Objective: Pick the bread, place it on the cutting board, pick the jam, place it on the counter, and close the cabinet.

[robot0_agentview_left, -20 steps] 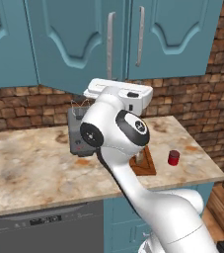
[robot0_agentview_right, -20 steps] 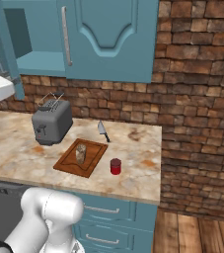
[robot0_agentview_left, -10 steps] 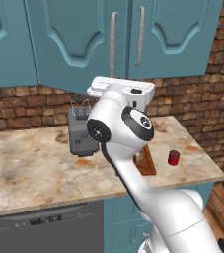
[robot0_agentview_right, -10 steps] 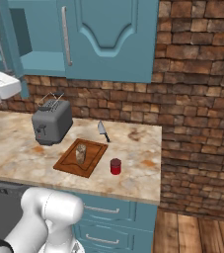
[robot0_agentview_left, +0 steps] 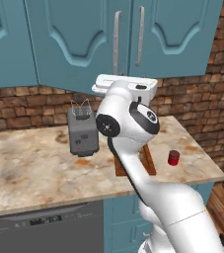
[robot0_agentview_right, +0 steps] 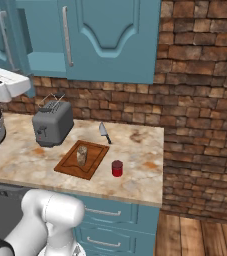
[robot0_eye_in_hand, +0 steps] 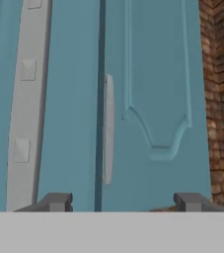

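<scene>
Fingers (robot0_eye_in_hand: pixel 122 201) spread wide, empty, facing cabinet (robot0_eye_in_hand: pixel 158 99) door edge; jam (robot0_agentview_right: pixel 117 168) near counter (robot0_agentview_right: pixel 140 187) front edge

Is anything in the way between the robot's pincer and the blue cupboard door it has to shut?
Nothing that I can see. In the hand view the pincer points straight at the teal cabinet, with its grey handle right ahead and only air between. The bread already sits on the cutting board, the jam on the counter.

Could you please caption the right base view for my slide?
Bread on the cutting board, jam on the counter.
</scene>
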